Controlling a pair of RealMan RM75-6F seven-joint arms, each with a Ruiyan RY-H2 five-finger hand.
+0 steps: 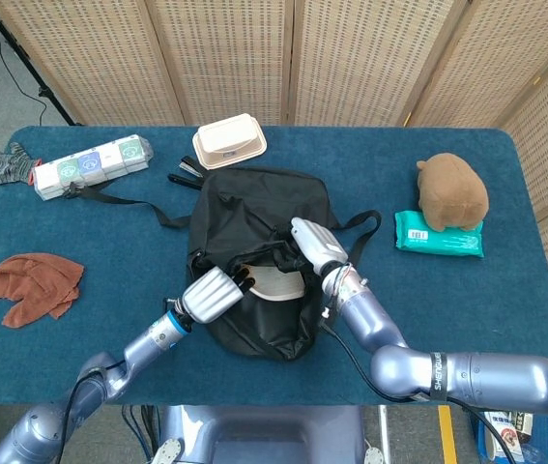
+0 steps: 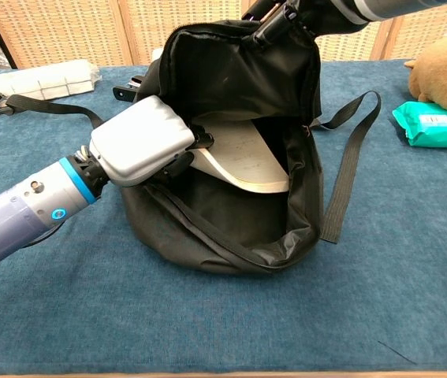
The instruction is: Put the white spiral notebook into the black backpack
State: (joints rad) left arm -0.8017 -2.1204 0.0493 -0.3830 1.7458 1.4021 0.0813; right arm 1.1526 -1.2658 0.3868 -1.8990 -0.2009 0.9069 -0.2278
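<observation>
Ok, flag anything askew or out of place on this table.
The white notebook sits tilted inside the black backpack. The rust cloth lies crumpled near the table's left edge. Nothing spilled or damaged.
</observation>
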